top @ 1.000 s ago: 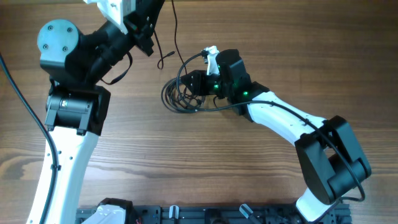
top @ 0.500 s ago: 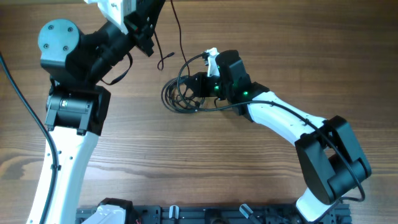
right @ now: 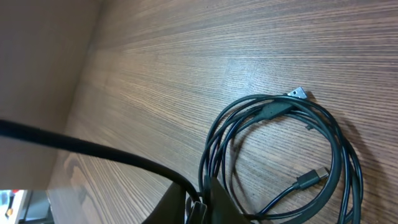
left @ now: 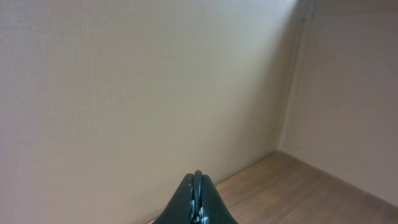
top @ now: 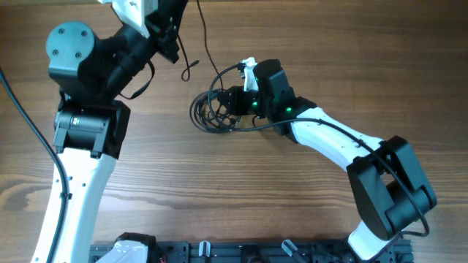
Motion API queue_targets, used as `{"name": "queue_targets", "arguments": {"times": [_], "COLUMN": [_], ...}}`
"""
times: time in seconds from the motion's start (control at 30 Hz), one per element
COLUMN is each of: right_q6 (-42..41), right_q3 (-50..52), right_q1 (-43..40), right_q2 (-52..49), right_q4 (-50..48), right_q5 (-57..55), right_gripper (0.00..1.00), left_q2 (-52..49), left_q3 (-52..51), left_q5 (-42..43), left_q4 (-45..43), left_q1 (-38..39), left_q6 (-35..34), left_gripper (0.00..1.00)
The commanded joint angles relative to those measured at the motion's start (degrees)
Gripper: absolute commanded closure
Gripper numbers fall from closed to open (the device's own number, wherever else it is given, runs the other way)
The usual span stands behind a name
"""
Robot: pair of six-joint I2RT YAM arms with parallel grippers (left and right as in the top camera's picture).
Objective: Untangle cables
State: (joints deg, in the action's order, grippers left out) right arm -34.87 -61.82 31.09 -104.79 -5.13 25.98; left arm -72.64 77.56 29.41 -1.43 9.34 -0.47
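Right hand [right: 200, 196] pinched closed on the cables [right: 273, 107], coil on the surface [right: 186, 62] just ahead; left hand [left: 198, 199] fully closed, contents unclear.

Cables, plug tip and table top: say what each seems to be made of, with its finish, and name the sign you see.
Cables: probably a rubbery plastic jacket, dark and slightly glossy; they bend in smooth loops. Plug tip: seemingly bare metal, silvery. Table top: wood or a wood-look laminate, matt brown; grain lines show, but which cannot be told.
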Motion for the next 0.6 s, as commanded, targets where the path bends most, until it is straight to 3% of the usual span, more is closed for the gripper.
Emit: {"name": "queue_targets", "arguments": {"times": [0.0,0.17,0.23,0.27,0.4,0.5,0.57], "right_q6": [0.4,0.4,0.3,0.4,0.4,0.4,0.4], "right_q3": [0.3,0.3,0.3,0.3,0.3,0.3,0.3], "right_q1": [0.2,0.2,0.2,0.2,0.2,0.2,0.2], "right_q2": [-0.8,-0.8,-0.8,-0.8,-0.8,-0.7,-0.7], "right_q4": [0.1,0.3,0.3,0.3,0.3,0.2,0.2], "right_q5": [1.6,1.9,2.3,2.4,2.4,2.4,2.4], "right_gripper": [0.90,0.90,0.72,0.71,0.72,0.83,0.84], "left_q2": [-1.3,-2.0,-2.1,-2.1,-2.2,-2.2,-2.2], "left_q3": [1.2,1.2,1.2,1.2,1.2,1.2,1.2], "left_q5": [-1.0,-1.0,-1.3,-1.7,-3.9,-4.0,-4.0], "left_q4": [0.0,0.0,0.1,0.1,0.9,1.2,1.1], "left_q1": [-0.3,-0.3,-0.3,-0.3,-0.3,-0.3,-0.3], "left_q6": [1.3,1.3,1.7,1.7,1.7,1.8,1.8], "left_gripper": [0.96,0.96,0.96,0.96,0.96,0.96,0.96]}}
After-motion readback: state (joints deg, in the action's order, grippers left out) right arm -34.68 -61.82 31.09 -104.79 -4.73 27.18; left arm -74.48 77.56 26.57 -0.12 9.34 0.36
